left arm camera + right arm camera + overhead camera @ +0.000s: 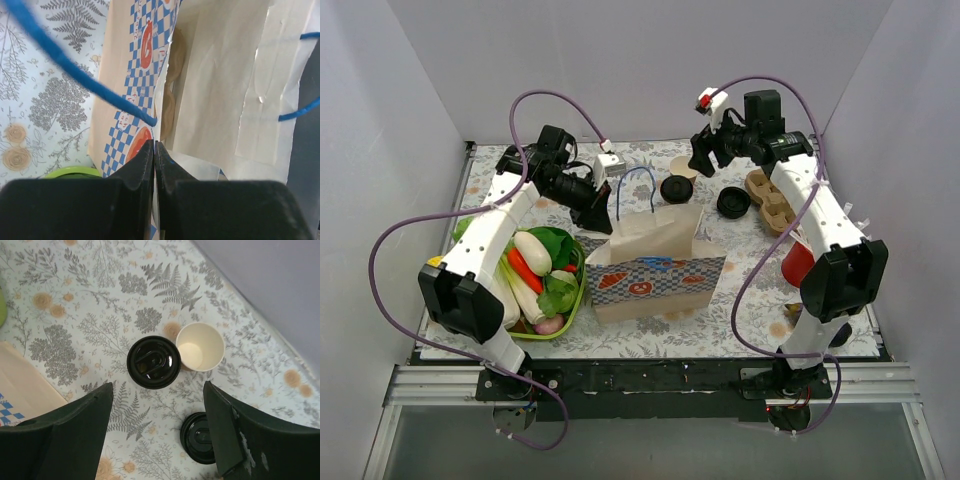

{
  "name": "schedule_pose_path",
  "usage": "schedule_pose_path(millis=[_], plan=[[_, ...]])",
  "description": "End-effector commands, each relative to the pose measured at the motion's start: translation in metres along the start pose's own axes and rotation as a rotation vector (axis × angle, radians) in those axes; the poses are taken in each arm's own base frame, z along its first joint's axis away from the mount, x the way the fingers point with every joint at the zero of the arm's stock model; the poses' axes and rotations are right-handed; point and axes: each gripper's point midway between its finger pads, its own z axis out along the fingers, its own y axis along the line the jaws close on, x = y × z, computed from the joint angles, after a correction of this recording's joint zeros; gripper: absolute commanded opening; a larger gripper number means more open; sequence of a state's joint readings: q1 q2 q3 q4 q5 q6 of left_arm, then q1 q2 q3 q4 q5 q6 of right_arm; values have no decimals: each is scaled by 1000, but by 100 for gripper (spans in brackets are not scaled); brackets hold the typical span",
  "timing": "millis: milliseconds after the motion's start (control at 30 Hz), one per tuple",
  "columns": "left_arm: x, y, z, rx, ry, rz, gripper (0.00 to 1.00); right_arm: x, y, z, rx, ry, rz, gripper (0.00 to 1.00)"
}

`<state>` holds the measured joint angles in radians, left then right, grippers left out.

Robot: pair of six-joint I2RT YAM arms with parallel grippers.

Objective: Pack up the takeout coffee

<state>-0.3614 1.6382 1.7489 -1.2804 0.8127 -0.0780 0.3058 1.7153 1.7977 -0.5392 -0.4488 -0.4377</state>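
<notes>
The takeout coffee cup [200, 346] [685, 167] stands lidless on the floral cloth, tan outside and white inside. A round black lid [153, 362] [677, 188] lies touching its left side. A second black lid [198, 437] [733, 202] lies nearer the carrier. My right gripper [157, 390] [703, 160] hovers open above them, with nothing between its fingers. The paper bag [655, 260] [220, 85] stands open in the middle of the table. My left gripper [155, 146] [598, 213] is shut on the bag's left rim.
A brown cardboard cup carrier [770, 198] lies at the right, and a red cup [798, 262] stands beside the right arm. A green basket [578, 300] of vegetables sits left of the bag. The bag's blue rope handle [75, 70] crosses the left wrist view.
</notes>
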Motion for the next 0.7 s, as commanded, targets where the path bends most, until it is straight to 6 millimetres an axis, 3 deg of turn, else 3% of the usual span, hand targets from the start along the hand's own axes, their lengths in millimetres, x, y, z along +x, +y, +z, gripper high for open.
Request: schedule_pose_path(millis=[0, 67, 133, 167, 200, 267, 367, 467, 567, 667], plan=[[27, -10, -14, -57, 74, -47, 0, -7, -5, -1, -22, -58, 92, 79], [21, -7, -13, -70, 48, -45, 9, -12, -3, -8, -35, -77, 120, 80], [10, 0, -11, -87, 9, -41, 21, -32, 5, -28, -78, -141, 112, 82], [0, 3, -11, -96, -23, -29, 40, -48, 10, -44, -86, -183, 92, 84], [-7, 5, -11, -98, -43, -28, 44, -58, 20, -53, -124, -211, 80, 85], [-42, 2, -20, -90, -135, 4, 52, -73, 39, -74, -173, -253, 65, 86], [-90, -1, -39, -103, -241, 66, 58, -69, 71, -87, -285, -250, 129, 87], [-123, -7, -55, -108, -321, 136, 64, -52, 96, -91, -333, -203, 109, 88], [-139, -12, -62, -99, -383, 171, 70, -31, 106, -87, -376, -124, 101, 89], [-146, -3, -66, -139, -437, 188, 70, -17, 113, -81, -404, -51, 70, 89]])
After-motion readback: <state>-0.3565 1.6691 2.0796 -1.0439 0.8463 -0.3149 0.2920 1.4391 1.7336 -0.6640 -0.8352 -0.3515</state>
